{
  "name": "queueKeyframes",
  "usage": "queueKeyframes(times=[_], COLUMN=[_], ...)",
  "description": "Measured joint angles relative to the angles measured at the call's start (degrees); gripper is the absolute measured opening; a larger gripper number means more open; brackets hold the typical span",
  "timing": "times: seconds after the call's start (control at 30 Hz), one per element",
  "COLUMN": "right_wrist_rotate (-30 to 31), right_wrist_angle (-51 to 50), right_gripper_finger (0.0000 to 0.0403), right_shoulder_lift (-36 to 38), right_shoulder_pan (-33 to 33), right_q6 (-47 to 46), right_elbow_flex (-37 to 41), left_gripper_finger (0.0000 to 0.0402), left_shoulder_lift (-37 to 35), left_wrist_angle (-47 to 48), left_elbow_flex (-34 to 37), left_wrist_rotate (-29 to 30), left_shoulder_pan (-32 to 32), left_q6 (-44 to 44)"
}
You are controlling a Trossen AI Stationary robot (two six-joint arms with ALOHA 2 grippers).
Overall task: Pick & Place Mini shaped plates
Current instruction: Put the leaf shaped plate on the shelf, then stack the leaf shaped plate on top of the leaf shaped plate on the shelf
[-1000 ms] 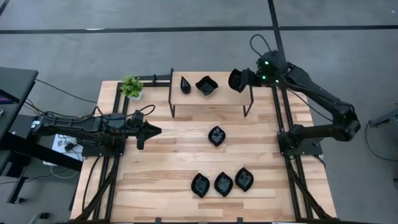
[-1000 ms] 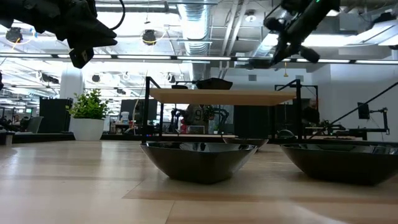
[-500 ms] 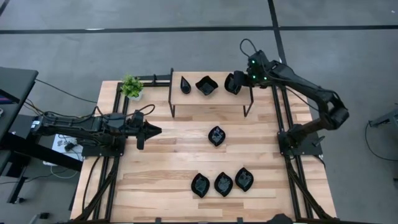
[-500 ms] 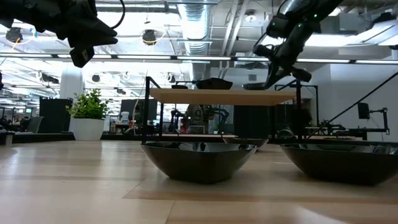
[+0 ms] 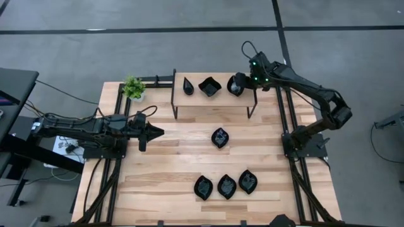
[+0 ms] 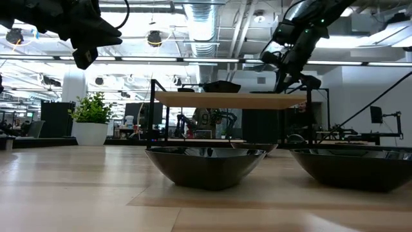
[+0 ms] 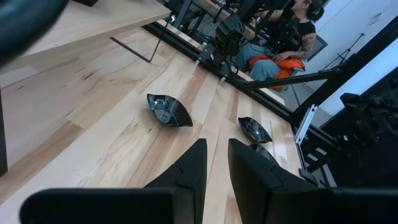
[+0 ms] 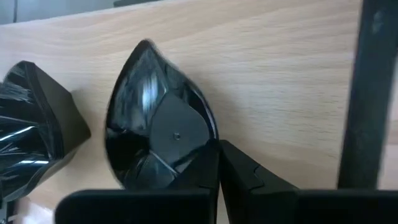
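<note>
A wooden shelf (image 5: 214, 101) stands at the table's far middle. On its top rest a teardrop plate (image 5: 188, 85) and a wavy square plate (image 5: 209, 86). My right gripper (image 5: 243, 82) is over the shelf's right end, shut on a leaf-shaped plate (image 5: 235, 85), also in the right wrist view (image 8: 149, 112). Several more leaf plates lie on the table: one in the middle (image 5: 219, 137) and three near the front edge (image 5: 226, 186). My left gripper (image 5: 156, 132) is partly open and empty above the table's left side. My right gripper pinches the leaf plate's rim (image 8: 210, 144) at its blunt end, one finger (image 8: 199, 171) over the plate's inside and one (image 8: 245, 174) outside. The fingers come from the table's right, slanting down. The plate's point aims away from the fingers; it lies low over the shelf top, touching or not I cannot tell.
A small green plant (image 5: 133, 87) stands at the far left corner. The shelf's black post (image 8: 373, 93) is close beside the held plate, and the wavy square plate (image 8: 31, 124) is on its other side. Black frame rails run along both table sides.
My right gripper has gone toward the table's left and down, staying over the shelf's right end. The leaf plate in it has tipped from steeply tilted to nearly flat, close to the shelf top.
</note>
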State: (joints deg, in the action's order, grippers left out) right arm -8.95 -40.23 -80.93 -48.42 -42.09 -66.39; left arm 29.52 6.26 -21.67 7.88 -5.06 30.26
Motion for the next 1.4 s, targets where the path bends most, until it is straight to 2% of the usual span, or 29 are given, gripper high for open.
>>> queueKeyframes(times=[0.4,0.77,1.4], right_wrist_rotate=[0.0,0.0,-0.3], right_wrist_angle=[-0.4,-1.3,-5.7], right_gripper_finger=[0.0006,0.0065,0.0068], right_shoulder_lift=[1.0,1.0,2.2], right_shoulder_pan=[0.0,0.1,0.0], right_q6=[0.3,0.5,1.7], right_elbow_flex=[0.0,0.0,0.1], left_gripper_finger=[0.0066,0.0066,0.0066], left_shoulder_lift=[0.0,0.0,0.0], left_wrist_angle=[-0.3,-0.3,-0.8], left_elbow_flex=[0.0,0.0,0.0], left_wrist_rotate=[0.0,0.0,0.0], left_shoulder_pan=[0.0,0.0,0.0], left_q6=[0.0,0.0,0.0])
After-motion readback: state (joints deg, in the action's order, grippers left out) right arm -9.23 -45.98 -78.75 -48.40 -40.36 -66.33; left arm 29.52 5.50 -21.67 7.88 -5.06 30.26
